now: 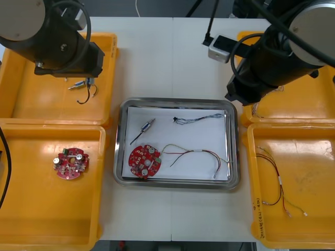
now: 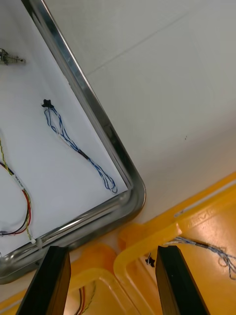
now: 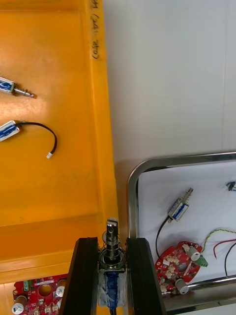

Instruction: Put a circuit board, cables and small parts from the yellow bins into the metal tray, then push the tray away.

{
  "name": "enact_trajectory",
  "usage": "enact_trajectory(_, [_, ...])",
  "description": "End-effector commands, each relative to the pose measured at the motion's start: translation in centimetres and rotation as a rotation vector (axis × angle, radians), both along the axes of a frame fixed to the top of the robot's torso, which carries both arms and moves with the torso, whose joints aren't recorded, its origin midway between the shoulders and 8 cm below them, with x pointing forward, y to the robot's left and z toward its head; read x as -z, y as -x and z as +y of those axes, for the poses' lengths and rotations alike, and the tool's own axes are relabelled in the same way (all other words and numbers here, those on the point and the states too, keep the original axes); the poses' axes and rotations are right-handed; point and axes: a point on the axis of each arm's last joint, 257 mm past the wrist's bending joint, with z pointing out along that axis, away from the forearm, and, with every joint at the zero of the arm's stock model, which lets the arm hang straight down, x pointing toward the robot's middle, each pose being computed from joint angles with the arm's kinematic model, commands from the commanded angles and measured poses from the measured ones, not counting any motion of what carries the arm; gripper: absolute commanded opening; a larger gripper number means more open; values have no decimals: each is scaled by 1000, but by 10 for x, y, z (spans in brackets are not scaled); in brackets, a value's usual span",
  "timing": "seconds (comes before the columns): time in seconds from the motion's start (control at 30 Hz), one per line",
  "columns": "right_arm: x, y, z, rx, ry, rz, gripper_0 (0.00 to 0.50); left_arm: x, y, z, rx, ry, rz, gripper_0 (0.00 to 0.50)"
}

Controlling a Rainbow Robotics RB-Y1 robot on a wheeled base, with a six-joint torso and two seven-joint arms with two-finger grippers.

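Note:
My left gripper (image 3: 112,241) is shut on a small metal part (image 3: 112,246), held above the wall of the far left yellow bin (image 3: 54,187), close to the metal tray's corner (image 3: 132,182). The white-lined tray (image 1: 233,146) holds a round red circuit board (image 1: 144,161), a small metal part (image 1: 147,126) with a black lead, a twisted blue and white cable (image 1: 201,119) and a red and yellow cable (image 1: 196,153). My right gripper (image 2: 110,251) hangs open over the bin rims beside the tray's corner (image 2: 135,192), with nothing between its fingers.
Another red board (image 1: 70,163) lies in the near left bin (image 1: 31,219). Two small metal parts (image 3: 12,87) rest in the far left bin. The near right bin (image 1: 314,219) holds red and yellow cables (image 1: 277,183); a blue and white cable (image 2: 206,246) lies in the far right bin (image 1: 298,107).

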Motion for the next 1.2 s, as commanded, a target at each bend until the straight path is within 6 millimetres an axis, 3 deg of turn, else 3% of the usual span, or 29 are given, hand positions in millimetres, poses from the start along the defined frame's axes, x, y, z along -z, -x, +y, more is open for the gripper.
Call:
enact_trajectory(0.03, [-13, -1, -49, 104, -30, -26, 500, 0, 9, -34, 114, -44, -22, 2])
enact_trajectory(0.37, [-12, 12, -130, 275, -60, -51, 500, 36, 24, -85, 184, -93, 29, 2])
enact_trajectory(0.43, [-12, 13, -134, 286, -65, -51, 500, 39, 25, -87, 186, -99, 32, 3])
enact_trajectory(0.5, [-10, 19, -156, 343, -93, -47, 500, 52, 29, -100, 205, -120, 41, 3])
enact_trajectory(0.63, [-8, 25, -180, 409, -127, -47, 500, 68, 29, -116, 220, -116, 59, 2])
enact_trajectory(0.97, [8, 48, -227, 564, -138, -48, 500, 100, 18, -146, 211, -104, 58, 2])
enact_trajectory(1.2, [19, 68, -228, 673, -197, -37, 500, 119, 9, -164, 211, -90, 36, 2])
